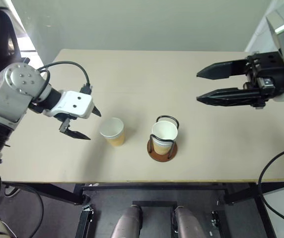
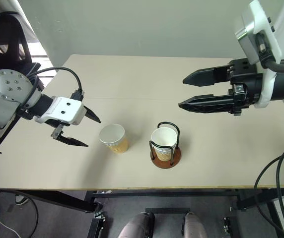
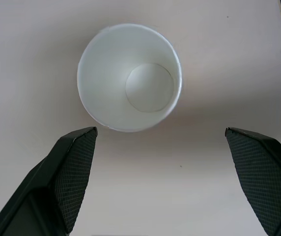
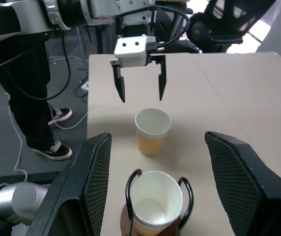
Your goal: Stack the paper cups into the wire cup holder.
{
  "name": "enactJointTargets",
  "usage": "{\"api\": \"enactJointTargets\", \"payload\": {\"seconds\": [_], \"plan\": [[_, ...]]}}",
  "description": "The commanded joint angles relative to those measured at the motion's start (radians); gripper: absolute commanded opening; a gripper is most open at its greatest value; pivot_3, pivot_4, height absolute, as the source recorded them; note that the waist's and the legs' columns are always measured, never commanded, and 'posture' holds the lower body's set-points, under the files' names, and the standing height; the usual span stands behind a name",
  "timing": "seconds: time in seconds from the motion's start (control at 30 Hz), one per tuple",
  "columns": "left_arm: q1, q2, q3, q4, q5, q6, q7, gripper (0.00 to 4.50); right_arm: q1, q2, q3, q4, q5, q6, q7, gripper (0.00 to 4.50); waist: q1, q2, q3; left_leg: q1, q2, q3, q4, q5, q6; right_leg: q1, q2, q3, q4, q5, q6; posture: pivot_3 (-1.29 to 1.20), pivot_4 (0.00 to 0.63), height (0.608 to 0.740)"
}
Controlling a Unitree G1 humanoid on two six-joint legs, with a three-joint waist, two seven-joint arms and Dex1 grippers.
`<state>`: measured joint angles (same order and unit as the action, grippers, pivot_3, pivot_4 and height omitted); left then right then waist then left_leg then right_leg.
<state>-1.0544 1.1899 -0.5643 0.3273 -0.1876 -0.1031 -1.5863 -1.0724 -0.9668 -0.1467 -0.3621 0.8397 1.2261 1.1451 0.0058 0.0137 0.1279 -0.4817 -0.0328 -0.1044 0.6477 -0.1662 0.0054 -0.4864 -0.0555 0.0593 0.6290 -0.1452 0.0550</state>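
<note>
Paper cup (image 1: pixel 113 131), small tapered one, white inside and at the rim, tan-yellow lower wall: stands upright and loose on the beige worktop (image 1: pixel 132 79), just left of the wire cup holder (image 1: pixel 163 145) (reddish-brown disc base, thin black wire loops). A matching cup (image 1: pixel 164 134) already sits upright inside the loops; can't tell if more than one is nested there.

Left tool (image 1: pixel 80 124): fingers spread wide, empty, hanging beside the loose cup on its left, pointing down toward it, not touching. Right tool (image 1: pixel 200 87): fingers apart, empty, raised well above the worktop to the right of the holder.

Handling, my read:
- Very light, so any sideways nudge will likely tip or slide it. Both fingers should meet the wall together.
- Thin paper wall is soft and crushes easily; the rolled rim is the stiffest part.
- Taper means a grip low on the wall may squeeze it upward out of the fingers. Take it across the upper wall just under the rim, light squeeze.
- Keep it round, or it likely won't nest into the seated cup.
- Holder looks light too; a hard push down could shove or tip it.
</note>
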Motion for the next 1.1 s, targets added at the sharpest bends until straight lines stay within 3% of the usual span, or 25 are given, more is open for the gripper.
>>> {"api": "enactJointTargets", "payload": {"seconds": [0.03,0.47,0.63,0.77,0.93,1.1], "plan": [[-0.012,-0.013,0.025,-0.028,0.016,0.007,-0.028,4.5,-0.006,-0.026,-0.025,-0.003,0.025,-0.022,-0.018,3.02,0.0,0.0,0.0,0.0,0.0,0.0,0.0,0.0,0.0,0.0,0.0,0.0,0.0,0.0,0.0,0.0,0.15,0.74],[0.042,-0.038,-0.019,0.028,0.105,-0.079,-0.028,4.5,0.047,-0.07,-0.027,-0.006,0.038,-0.058,-0.049,3.02,0.0,0.0,0.0,0.0,0.0,-0.001,0.0,0.0,0.0,0.0,0.0,-0.001,0.0,0.0,0.0,0.0,0.15,0.74],[0.054,-0.12,0.013,0.094,0.188,-0.122,-0.013,4.5,0.063,-0.075,-0.024,-0.009,0.041,-0.081,-0.058,3.02,0.003,0.0,0.0,0.0,0.0,-0.001,0.0,0.001,0.001,0.001,0.0,-0.001,0.001,0.0,0.0,0.0,0.15,0.74],[0.032,-0.178,0.037,0.16,0.233,-0.168,-0.008,3.63,0.076,-0.085,-0.022,-0.011,0.042,-0.092,-0.059,3.06,0.003,0.0,0.0,0.0,0.0,-0.001,0.001,0.001,0.001,0.001,-0.001,-0.001,0.001,0.0,0.0,0.0,0.15,0.74],[-0.021,-0.203,0.041,0.217,0.243,-0.202,-0.027,1.85,0.1,-0.112,-0.023,-0.008,0.031,-0.112,-0.051,3.06,0.003,0.0,0.0,0.0,0.0,-0.001,0.001,0.001,0.001,0.001,0.0,-0.001,0.001,0.001,0.002,0.0,0.15,0.74],[-0.153,-0.205,-0.037,0.304,0.199,-0.232,-0.028,0.05,0.144,-0.157,-0.02,0.012,-0.007,-0.185,-0.013,3.06,0.006,-0.001,0.0,-0.001,0.0,-0.001,0.001,0.001,0.002,0.001,-0.001,-0.001,0.0,0.002,0.004,0.0,0.15,0.74]]}}
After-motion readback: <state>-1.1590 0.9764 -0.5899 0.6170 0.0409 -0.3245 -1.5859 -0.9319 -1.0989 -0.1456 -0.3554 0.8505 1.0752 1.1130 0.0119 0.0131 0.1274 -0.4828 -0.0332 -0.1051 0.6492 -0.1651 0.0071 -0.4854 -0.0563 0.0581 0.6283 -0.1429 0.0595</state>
